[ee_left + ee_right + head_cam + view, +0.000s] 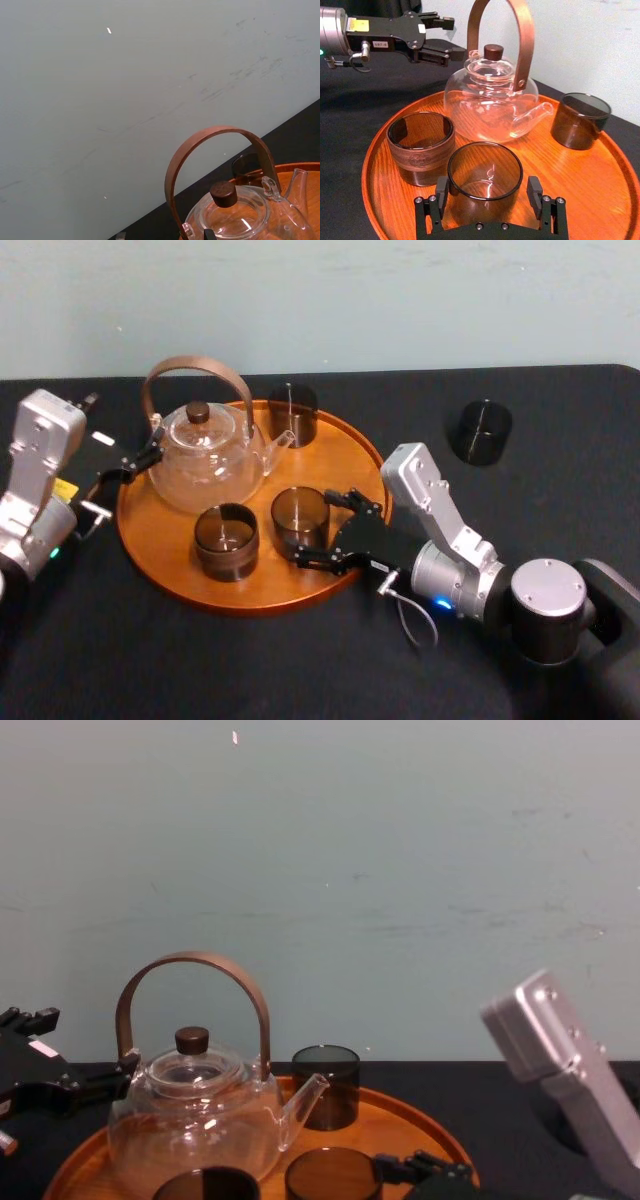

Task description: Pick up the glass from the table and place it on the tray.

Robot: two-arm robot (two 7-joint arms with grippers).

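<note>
Right gripper has its fingers spread either side of the glass, which sits at 4 o'clock on the tray, so I'd guess it's a release, while the left gripper hangs open-fingered at 9 o'clock by the teapot.

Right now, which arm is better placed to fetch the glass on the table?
Right. That glass lies right of the tray; the right gripper is nearer, while the left gripper sits at the tray's left edge, by the teapot.
</note>
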